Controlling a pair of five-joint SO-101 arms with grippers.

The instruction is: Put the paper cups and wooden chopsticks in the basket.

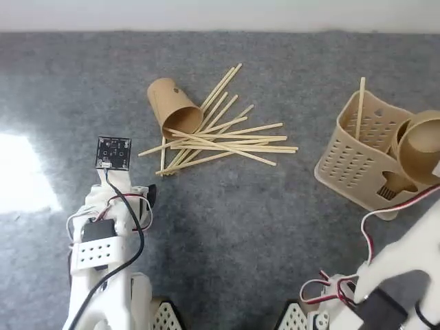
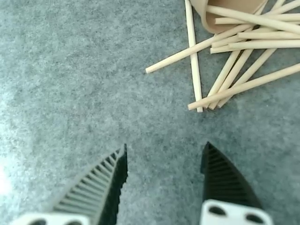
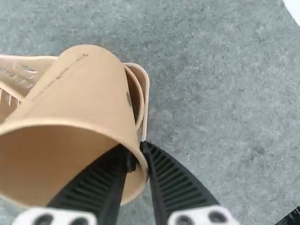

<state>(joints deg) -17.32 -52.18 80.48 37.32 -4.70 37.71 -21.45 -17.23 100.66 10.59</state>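
Observation:
A paper cup [image 1: 172, 106] lies on its side on the grey carpet, its mouth against a loose pile of several wooden chopsticks [image 1: 227, 137]. My left gripper [image 2: 164, 152] is open above bare carpet, a short way short of the nearest chopstick ends [image 2: 194, 70]. A second paper cup [image 1: 421, 144] hangs over the right side of the beige perforated basket [image 1: 354, 161]. My right gripper [image 3: 136, 152] is shut on this cup's [image 3: 75, 117] rim, one finger inside and one outside. One chopstick [image 1: 359, 110] stands upright in the basket.
The left arm [image 1: 103, 247] sits at the lower left, with its camera board [image 1: 113, 152] toward the pile. The right arm [image 1: 405, 261] rises at the lower right with loose wires. Open carpet lies between the pile and the basket.

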